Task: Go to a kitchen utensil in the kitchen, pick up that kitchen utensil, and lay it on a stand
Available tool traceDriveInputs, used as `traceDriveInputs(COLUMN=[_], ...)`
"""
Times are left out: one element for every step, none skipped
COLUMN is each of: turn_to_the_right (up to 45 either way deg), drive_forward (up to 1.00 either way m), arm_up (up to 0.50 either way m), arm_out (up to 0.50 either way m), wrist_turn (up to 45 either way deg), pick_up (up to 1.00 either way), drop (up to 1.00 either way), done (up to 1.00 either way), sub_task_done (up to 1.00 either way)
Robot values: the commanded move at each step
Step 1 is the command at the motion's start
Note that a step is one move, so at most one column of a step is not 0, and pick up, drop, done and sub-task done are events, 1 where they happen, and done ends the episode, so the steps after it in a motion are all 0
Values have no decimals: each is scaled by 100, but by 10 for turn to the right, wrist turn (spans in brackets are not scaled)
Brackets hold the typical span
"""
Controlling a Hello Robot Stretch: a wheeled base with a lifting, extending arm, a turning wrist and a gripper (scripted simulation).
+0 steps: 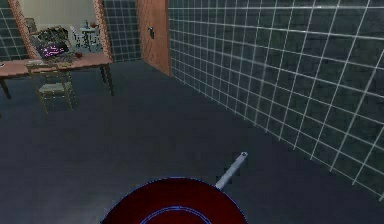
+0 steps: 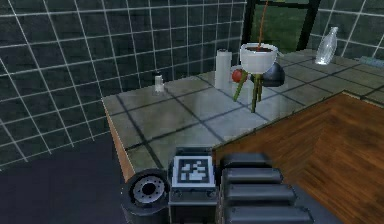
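My gripper (image 2: 147,196) shows as a dark round body at the arm side view's bottom edge, left of a white marker square (image 2: 195,170). It sits in front of the tiled counter (image 2: 180,120). It holds a dark red pan with a grey handle. On the counter stand a small shaker (image 2: 159,83), a white cylinder (image 2: 223,69), a white bowl on thin legs (image 2: 257,60), a small red round thing (image 2: 239,75) and a dark pan-like thing (image 2: 275,74). The pan shows at the forward view's bottom edge.
A glass bottle (image 2: 327,46) stands at the counter's far right, near the window. Ahead, a wooden desk (image 1: 55,68) with a laptop and a chair (image 1: 55,92) stands at the far left, next to a brown door (image 1: 153,35). A tiled wall (image 1: 290,70) runs along the right; open dark floor lies between.
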Motion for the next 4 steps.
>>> traceDriveInputs(turn_to_the_right=[-450, -450, -300, 0], drive_forward=[0, 0, 0, 5], arm_up=[0, 0, 0, 0], arm_out=[0, 0, 0, 0], wrist_turn=[0, 0, 0, 0], pick_up=[0, 0, 0, 0], drop=[0, 0, 0, 0], done=[0, 0, 0, 0], sub_task_done=[0, 0, 0, 0])
